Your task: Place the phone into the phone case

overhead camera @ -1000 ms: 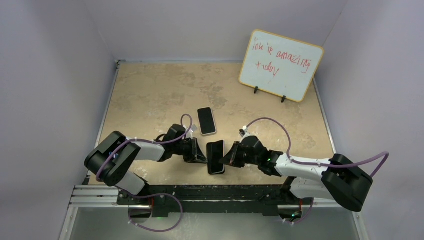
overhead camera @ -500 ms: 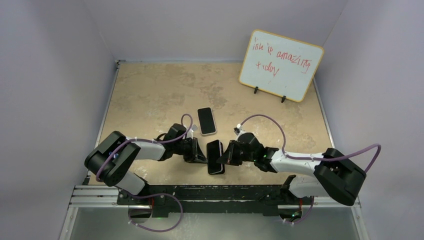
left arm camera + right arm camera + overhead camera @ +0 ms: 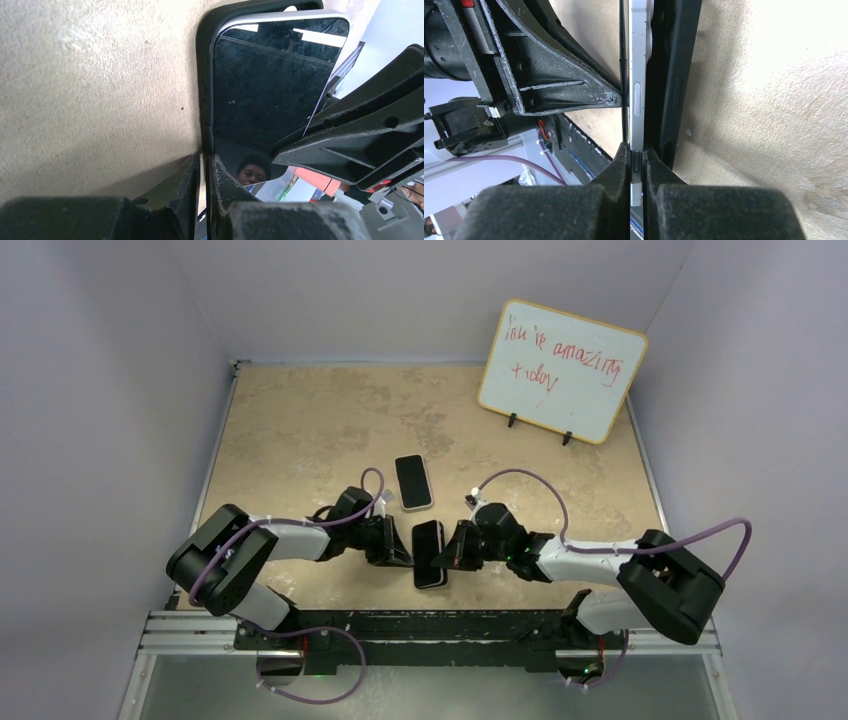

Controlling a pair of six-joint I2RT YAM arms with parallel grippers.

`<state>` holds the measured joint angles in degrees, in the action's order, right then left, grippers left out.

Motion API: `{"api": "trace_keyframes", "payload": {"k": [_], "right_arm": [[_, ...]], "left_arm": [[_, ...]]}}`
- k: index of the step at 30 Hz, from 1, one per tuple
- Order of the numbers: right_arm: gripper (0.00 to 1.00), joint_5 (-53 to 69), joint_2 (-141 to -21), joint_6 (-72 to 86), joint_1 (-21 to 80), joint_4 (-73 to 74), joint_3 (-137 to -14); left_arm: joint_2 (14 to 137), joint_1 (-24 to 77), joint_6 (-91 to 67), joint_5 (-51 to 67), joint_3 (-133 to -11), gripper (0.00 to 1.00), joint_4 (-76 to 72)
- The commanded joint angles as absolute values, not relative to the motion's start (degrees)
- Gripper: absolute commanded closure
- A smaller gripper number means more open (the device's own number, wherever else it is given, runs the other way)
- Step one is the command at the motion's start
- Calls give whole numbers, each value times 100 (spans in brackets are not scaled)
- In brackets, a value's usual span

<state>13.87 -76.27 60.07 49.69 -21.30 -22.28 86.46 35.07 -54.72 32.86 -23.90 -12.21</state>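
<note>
Phone point(image 3: 636, 75) first: its silver edge is pinched in the right claw point(image 3: 637, 159), whose 2 fingers are squeezed together on that edge with no slack, right at the side buttons. Facing it, the left claw point(image 3: 204, 172) is almost fully closed too, with only a sliver between its fingers, and that sliver looks to be filled by the thin wall of the black phone case point(image 3: 205, 75). So the 2 claws meet nearly nose to nose, 1 on each long side, just in front of the arm bases. Over the last second the right arm has crept leftward, its elbow swinging in, and the gap between the claws has narrowed, so the phone is being pressed toward the case. From the left wrist I see the dark screen lying within the case's far rim, while the side held by the right claw seems to stand a little proud. From the right wrist the camera bump faces the case back, close to it, with a dark seam between. I judge the seating as under way but not finished, since that raised edge has not yet dropped inside the lip. Beyond them another dark, pale-rimmed slab point(image 3: 413, 482) lies flat on the table point(image 3: 300, 430), and a whiteboard point(image 3: 560, 370) stands at the back.
</note>
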Motion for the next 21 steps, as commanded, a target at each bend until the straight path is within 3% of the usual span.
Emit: {"api": "trace_keyframes", "payload": {"k": [1, 16, 21], "right_arm": [[100, 1230, -7902, 5704, 5043, -1590, -2201], [70, 482, -6908, 5432, 5039, -202, -2530], [66, 312, -6693, 5356, 5041, 105, -2622]], "left_arm": [[8550, 3591, -5373, 2972, -2528, 87, -1267], [8238, 3654, -5363, 2900, -2595, 79, -1072], [8121, 3653, -5323, 2880, -2634, 75, -1105]]}}
